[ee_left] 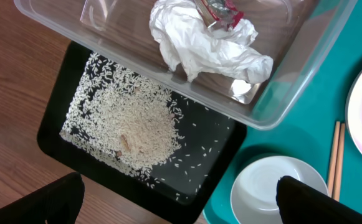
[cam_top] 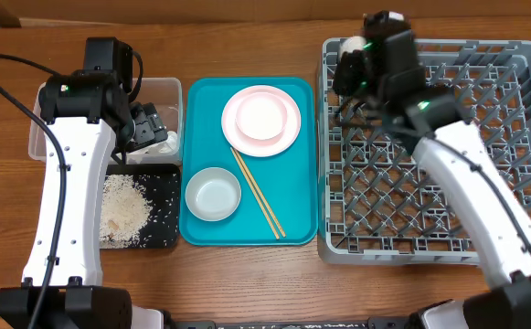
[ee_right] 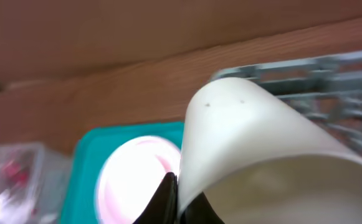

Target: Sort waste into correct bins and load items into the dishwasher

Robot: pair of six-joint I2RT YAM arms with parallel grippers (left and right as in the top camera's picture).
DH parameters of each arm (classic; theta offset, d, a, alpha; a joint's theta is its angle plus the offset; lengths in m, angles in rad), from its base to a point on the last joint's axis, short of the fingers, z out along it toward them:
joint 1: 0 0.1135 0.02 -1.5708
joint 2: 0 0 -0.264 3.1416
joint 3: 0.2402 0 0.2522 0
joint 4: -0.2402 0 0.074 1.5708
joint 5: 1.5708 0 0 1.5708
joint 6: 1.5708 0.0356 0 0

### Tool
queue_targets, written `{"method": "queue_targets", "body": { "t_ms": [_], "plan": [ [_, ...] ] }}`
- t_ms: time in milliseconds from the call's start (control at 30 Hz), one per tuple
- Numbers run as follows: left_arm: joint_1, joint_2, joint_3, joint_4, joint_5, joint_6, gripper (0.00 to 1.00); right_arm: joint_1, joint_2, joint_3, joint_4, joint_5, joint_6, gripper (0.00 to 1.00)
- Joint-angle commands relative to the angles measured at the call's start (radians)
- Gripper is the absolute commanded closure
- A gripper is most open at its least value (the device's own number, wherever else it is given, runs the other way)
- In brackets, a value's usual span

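Filling the right wrist view, a white cup (ee_right: 261, 155) sat clenched in the right tool (cam_top: 352, 66) over the rack's (cam_top: 448, 183) far-left corner, barely visible overhead. Left tool (ee_left: 174, 199) gaped above the napkin (ee_left: 199, 46) in the clear tub (ee_left: 293, 81).

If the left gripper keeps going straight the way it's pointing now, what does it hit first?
Probably the rice in the black tray: the left gripper is open and looks down just past the clear tub's near wall. Depth is unclear, so the tub rim could come first.
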Motion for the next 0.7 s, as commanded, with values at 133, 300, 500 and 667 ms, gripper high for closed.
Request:
{"method": "queue_targets", "body": {
  "t_ms": [133,300,500,667],
  "plan": [
    [0.002,-0.004,0.011,0.002,-0.013,-0.004,0.0,-0.204,0.102,-0.029,0.024,-0.901,-0.355,0.96],
    [0.002,-0.004,0.011,0.002,-0.013,-0.004,0.0,-0.238,0.186,-0.029,0.021,-1.012,-0.465,0.96],
    [0.002,-0.004,0.011,0.002,-0.013,-0.004,0.0,-0.241,0.298,-0.029,0.053,-1.023,-0.533,0.96],
    [0.002,-0.004,0.011,0.002,-0.013,-0.004,0.0,-0.264,0.381,-0.029,0.049,-1.023,-0.537,0.96]
  ]
}}
